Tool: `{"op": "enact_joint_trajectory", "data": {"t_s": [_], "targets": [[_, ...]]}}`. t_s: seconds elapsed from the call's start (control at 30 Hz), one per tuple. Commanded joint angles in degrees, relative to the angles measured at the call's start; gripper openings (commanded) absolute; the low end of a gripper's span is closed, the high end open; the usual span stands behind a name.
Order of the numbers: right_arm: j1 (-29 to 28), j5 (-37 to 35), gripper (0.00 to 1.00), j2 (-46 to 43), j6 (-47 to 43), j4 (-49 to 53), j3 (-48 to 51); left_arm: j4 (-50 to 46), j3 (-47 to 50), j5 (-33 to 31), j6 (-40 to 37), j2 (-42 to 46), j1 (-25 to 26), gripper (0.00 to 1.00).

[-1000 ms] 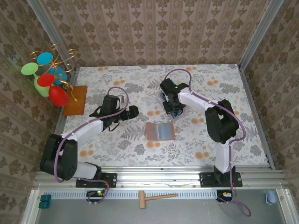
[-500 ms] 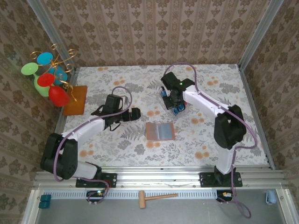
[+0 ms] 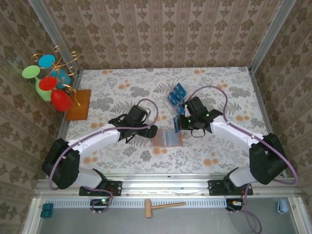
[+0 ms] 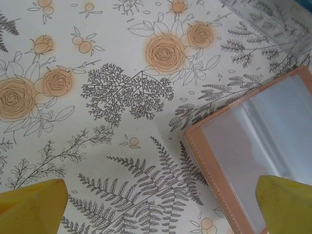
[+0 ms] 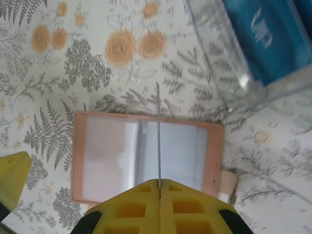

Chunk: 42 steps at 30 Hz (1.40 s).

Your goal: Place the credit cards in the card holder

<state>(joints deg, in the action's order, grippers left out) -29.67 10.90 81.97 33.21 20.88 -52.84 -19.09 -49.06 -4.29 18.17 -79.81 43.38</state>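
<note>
Edgewise, the credit card stands crosswise above the card holder.

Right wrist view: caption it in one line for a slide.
Right end effector grips a credit card edge-on above the open card holder, beside the clear tray.

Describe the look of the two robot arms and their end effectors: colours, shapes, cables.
The left arm and the right arm have white tubular links joined by bulky black joints, on black bases. A thin purple cable loops loosely along each. The left end effector and the right end effector are black, with yellow fingers; the right ones show square pockets.
</note>
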Motion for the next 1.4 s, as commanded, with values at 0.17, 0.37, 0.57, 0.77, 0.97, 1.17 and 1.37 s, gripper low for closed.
{"op": "enact_joint_trajectory", "data": {"t_s": [0.17, 0.37, 0.57, 0.77, 0.97, 1.17, 1.37], "targets": [[2.84, 8.7, 0.0, -4.73, 10.94, -19.64, 11.65, 2.41, -0.66, -4.44, -2.09, -3.98, 3.7, 1.0], [2.95, 9.99, 0.0, -6.14, 12.08, -25.02, 16.99, 1.88, -2.02, -7.43, -3.05, -8.12, 5.81, 1.0], [2.89, 11.08, 0.0, -6.96, 13.14, -28.64, 19.95, 1.91, -1.31, -9.49, -3.14, -9.18, 6.14, 1.0], [3.13, 12.75, 0.0, -6.79, 11.87, -33.45, 22.73, 2.39, -1.11, -9.94, -3.07, -10.23, 6.11, 1.0], [3.09, 17.1, 0.0, -3.86, 11.98, -40.17, 24.65, 2.63, 0.12, -10.2, -2.79, -10.42, 6.12, 1.0], [3.09, 18.99, 0.0, 0.5, 12.58, -45.37, 25.52, 3.08, 1.44, -10.46, -2.63, -10.63, 6.15, 1.0], [3.08, 19.78, 0.0, 2.03, 12.1, -46.96, 25.86, 3.97, 2.88, -10.09, -2.55, -10.93, 6.11, 1.0]]}}
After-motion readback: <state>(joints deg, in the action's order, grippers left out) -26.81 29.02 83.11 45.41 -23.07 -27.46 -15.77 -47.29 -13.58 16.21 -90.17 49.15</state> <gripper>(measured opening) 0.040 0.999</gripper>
